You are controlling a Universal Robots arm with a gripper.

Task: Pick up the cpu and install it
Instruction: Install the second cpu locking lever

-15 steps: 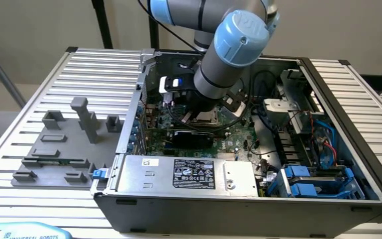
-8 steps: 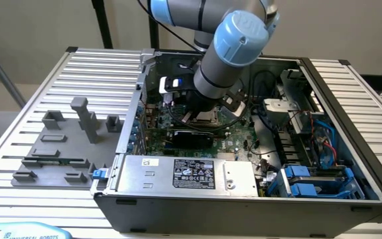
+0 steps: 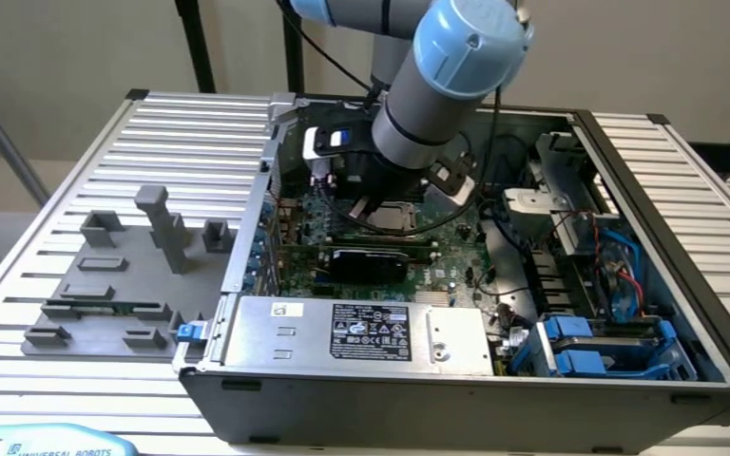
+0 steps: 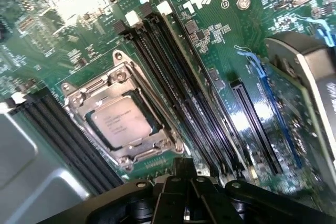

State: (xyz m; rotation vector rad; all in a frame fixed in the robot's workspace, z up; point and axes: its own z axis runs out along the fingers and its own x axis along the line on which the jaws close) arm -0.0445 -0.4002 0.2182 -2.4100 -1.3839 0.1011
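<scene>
Silvery cpu (image 4: pixel 122 123) sits in socket; shut gripper (image 4: pixel 184 174) poised above.

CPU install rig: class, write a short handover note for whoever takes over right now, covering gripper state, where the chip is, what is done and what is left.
Gripper: shut, holding nothing, just above the green motherboard inside the open grey computer case.
CPU: the small flat square silvery chip lies inside the metal-rimmed socket frame, apart from the gripper.
Done: the chip is picked up and placed in the socket.
Left: whether the socket frame is latched cannot be told; check it.
</scene>
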